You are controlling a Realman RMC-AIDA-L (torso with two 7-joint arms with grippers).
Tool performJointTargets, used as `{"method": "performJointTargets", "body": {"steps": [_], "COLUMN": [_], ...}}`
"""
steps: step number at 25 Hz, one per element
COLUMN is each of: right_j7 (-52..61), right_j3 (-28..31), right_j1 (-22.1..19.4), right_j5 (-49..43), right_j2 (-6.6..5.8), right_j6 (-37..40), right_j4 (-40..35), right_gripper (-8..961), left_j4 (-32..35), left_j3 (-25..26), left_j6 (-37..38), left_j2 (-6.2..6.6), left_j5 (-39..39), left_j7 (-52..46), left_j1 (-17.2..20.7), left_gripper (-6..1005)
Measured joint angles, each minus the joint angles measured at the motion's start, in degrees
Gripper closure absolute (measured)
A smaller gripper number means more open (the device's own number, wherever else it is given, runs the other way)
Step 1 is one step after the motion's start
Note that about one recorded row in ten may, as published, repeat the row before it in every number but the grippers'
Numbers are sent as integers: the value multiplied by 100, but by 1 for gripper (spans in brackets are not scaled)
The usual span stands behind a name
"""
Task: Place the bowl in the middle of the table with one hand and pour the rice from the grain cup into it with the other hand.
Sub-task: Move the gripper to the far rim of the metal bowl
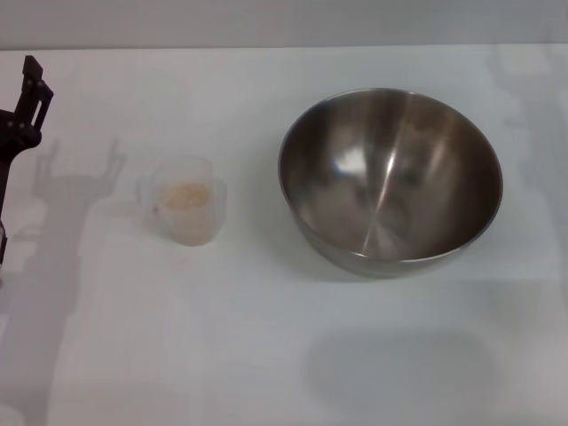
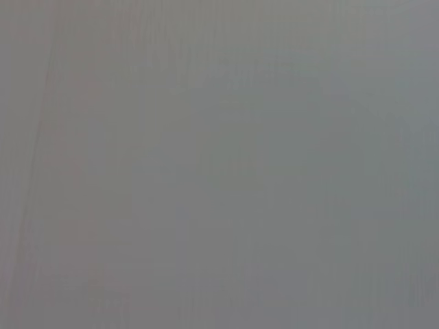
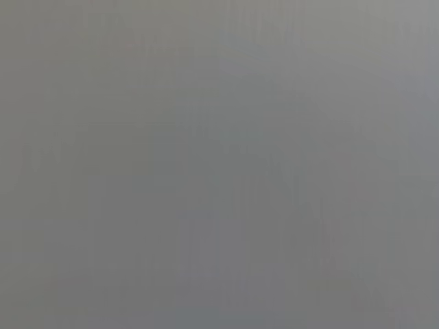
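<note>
The steel bowl (image 1: 390,180) stands upright on the white table (image 1: 266,355), right of centre, and looks empty. The frosted grain cup (image 1: 188,211) stands upright to the left of the bowl, apart from it, with rice (image 1: 185,195) inside. My left gripper (image 1: 31,93) shows at the far left edge, raised, well left of the cup and holding nothing. My right gripper is out of view. Both wrist views show only plain grey.
The table's far edge (image 1: 284,47) runs along the top of the head view. Arm shadows fall on the table left of the cup and at the upper right.
</note>
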State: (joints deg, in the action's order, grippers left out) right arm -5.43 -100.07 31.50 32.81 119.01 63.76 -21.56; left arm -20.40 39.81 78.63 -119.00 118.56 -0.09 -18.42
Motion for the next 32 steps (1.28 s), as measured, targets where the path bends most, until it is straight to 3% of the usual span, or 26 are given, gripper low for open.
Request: {"method": "performJointTargets", "body": {"steps": [8, 15, 16, 17, 18, 22, 26, 32], "right_j7": [-120, -91, -88, -91, -91, -131, -322, -811], "right_j3": [613, 820, 861, 996, 996, 1419, 1986, 2674], "right_j1": [-526, -614, -619, -639, -639, -631, -368, 193], "right_j5": [-553, -632, -632, -636, -636, -655, -654, -623], "right_j2": [-3, 5, 5, -1, -1, -27, -44, -66], "right_j6": [-2591, -3667, -3880, -4617, -4617, -6808, -9249, -12355], "right_j4": [-2069, -2623, -2722, -3129, -3129, -4278, -5317, -6083], "right_gripper": [156, 156, 156, 156, 156, 156, 156, 155], "left_j4": [12, 46, 46, 46, 46, 45, 45, 44], "left_j3": [1, 0, 0, 0, 0, 0, 0, 64], "left_j6": [7, 12, 12, 14, 16, 21, 22, 33], "left_j2": [-1, 6, 7, 7, 8, 8, 9, 8], "left_j5": [0, 0, 0, 0, 0, 0, 0, 1], "left_j7": [-6, -249, -260, -262, -264, -264, -264, -264], "left_j1": [42, 78, 84, 88, 90, 93, 84, 71], "left_gripper": [162, 162, 162, 162, 162, 161, 161, 161]}}
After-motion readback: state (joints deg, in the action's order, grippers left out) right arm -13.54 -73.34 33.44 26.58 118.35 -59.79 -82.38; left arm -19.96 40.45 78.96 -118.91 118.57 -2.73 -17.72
